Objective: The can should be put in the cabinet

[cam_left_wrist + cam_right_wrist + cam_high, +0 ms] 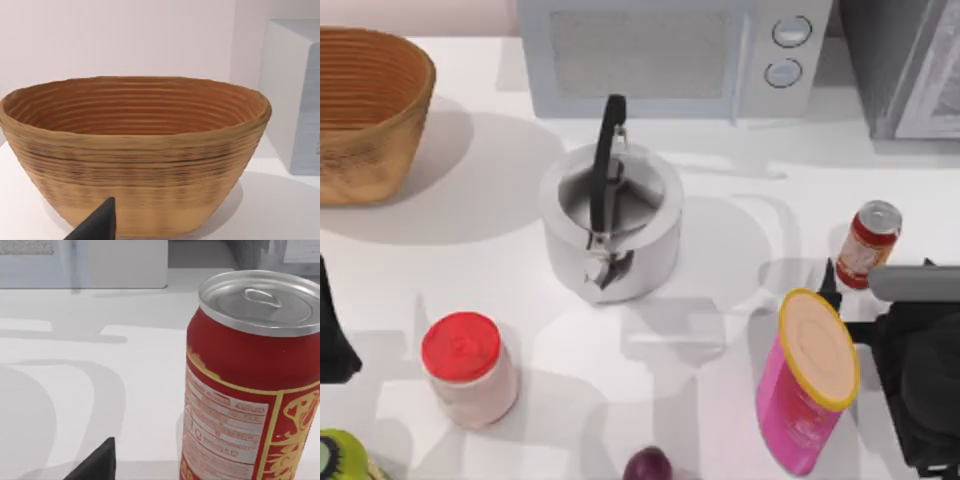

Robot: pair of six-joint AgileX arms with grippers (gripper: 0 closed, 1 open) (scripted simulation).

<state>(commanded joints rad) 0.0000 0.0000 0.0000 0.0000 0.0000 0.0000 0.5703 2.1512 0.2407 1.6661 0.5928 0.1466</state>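
The can [869, 243] stands upright on the counter [740, 250] at the right side of the top view, its long axis vertical and its silver top up. It is in front of the cabinet [905, 65], which fills the far right corner, with bare counter between the two. The right pincer [832, 285] is just beside the can, on its near side and a little toward the left, and one dark fingertip [830, 282] pokes out at the can's foot. In the right wrist view the can [252, 385] looms close and sits off to one side of the lone fingertip [97, 462], so I judge the can is not yet centred in the pincer. Whether that pincer is wide or narrow, I cannot tell. The right arm is by far the nearer one; it reaches in low from the right edge, passing behind the pink canister [807, 380], which stands close enough to be knocked. The left arm sits parked at the left edge, facing the woven basket [135, 150].
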